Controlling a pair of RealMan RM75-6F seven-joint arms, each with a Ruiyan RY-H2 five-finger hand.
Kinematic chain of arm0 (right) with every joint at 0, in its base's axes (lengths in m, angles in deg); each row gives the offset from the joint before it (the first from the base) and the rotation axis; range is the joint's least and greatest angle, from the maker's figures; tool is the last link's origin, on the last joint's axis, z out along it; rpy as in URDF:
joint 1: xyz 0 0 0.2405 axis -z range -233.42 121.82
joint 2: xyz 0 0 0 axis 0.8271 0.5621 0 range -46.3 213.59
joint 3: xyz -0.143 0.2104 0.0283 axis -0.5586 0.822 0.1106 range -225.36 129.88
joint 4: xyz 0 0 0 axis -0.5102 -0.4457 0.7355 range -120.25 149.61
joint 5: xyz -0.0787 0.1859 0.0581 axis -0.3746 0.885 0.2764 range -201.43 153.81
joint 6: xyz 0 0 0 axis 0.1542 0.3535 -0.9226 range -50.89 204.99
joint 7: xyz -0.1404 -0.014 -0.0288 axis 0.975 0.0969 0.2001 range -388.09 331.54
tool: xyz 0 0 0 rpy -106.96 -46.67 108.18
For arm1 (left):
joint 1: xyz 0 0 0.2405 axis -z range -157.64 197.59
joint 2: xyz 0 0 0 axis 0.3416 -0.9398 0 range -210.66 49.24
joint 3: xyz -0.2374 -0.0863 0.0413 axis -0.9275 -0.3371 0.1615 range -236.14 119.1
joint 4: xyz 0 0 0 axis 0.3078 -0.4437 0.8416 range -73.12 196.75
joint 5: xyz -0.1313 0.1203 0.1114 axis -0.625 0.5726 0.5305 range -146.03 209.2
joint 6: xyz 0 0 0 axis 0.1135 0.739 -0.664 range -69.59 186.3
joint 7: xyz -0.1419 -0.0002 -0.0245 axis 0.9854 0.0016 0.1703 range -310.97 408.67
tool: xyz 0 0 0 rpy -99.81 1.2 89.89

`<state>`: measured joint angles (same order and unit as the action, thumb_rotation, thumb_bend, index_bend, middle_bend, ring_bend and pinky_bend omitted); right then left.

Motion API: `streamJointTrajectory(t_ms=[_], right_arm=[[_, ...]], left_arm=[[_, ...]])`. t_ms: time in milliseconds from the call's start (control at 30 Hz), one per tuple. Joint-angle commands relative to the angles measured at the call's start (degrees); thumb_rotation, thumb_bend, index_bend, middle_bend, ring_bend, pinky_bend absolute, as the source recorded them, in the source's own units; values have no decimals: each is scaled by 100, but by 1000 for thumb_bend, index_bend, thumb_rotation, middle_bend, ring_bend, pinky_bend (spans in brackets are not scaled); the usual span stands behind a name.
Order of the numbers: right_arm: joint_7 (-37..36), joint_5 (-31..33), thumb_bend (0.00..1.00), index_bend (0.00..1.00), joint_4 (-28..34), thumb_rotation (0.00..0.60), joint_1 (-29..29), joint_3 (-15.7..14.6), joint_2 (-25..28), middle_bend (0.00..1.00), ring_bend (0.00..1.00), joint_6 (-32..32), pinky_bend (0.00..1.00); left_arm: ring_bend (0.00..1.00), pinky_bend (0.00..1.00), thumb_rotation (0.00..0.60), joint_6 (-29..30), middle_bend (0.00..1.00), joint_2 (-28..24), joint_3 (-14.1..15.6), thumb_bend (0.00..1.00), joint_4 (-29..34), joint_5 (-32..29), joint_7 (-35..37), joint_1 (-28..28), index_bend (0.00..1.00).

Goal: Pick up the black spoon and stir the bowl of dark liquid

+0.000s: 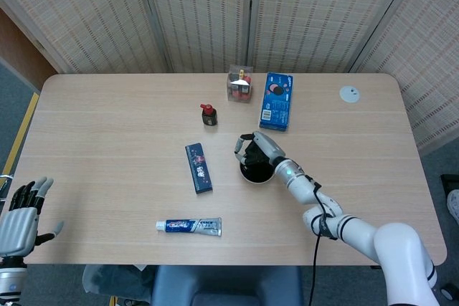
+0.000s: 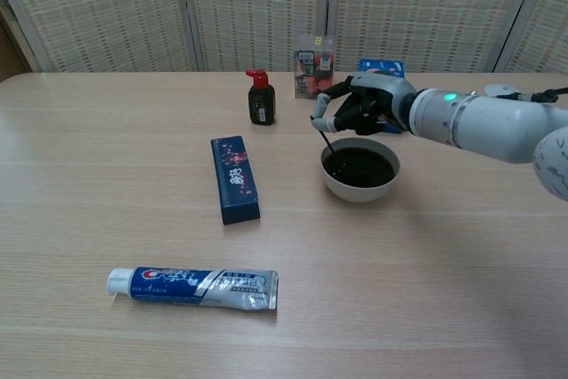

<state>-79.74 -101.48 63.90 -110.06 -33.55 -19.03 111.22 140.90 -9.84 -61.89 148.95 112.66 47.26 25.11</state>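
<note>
Wooden table [image 1: 107, 141], woven screens [image 1: 201, 12] behind.

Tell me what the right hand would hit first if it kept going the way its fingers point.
Probably the small dark bottle with the red cap; the right hand points left across the table, though depth is unclear.

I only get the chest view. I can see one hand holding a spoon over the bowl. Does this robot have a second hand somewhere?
Observer: Yes. In the head view the left hand hangs off the near left corner of the table, fingers apart, holding nothing.
Visitor: And that blue thing at the back?
Observer: From above it is a long blue box lying flat beside a small clear box. The right hand hides most of it from you.
Visitor: Anything on the floor?
Observer: A yellow strip runs along the table's left side.
</note>
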Motion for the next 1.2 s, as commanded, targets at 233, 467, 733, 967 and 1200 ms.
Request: streamJointTrajectory(t_ms=[233, 467, 733, 967, 1200], right_arm=[[8, -298, 563, 707, 598, 600, 227, -315, 355, 1000, 1000, 263, 1000], [86, -285, 562, 706, 651, 600, 425, -469, 589, 1000, 1000, 332, 1000], [152, -124, 562, 707, 495, 600, 412, -314, 558, 1000, 1000, 370, 1000], [306, -216, 489, 670, 525, 600, 420, -422, 506, 1000, 1000, 396, 1000], [398, -222, 314, 489, 760, 600, 491, -418, 603, 1000, 1000, 541, 1000]], left_arm=[[0, 0, 600, -12, 0, 16, -1, 242, 6, 31, -21, 28, 73], [0, 0, 600, -37, 0, 35, 0, 241, 46, 74, -77, 73, 73], [0, 0, 600, -14, 0, 26, 1, 242, 100, 91, -129, 80, 73], [0, 0, 600, 26, 0, 3, 18, 241, 124, 93, -137, 50, 72], [0, 0, 600, 41, 0, 7, 17, 241, 137, 126, -134, 61, 72]])
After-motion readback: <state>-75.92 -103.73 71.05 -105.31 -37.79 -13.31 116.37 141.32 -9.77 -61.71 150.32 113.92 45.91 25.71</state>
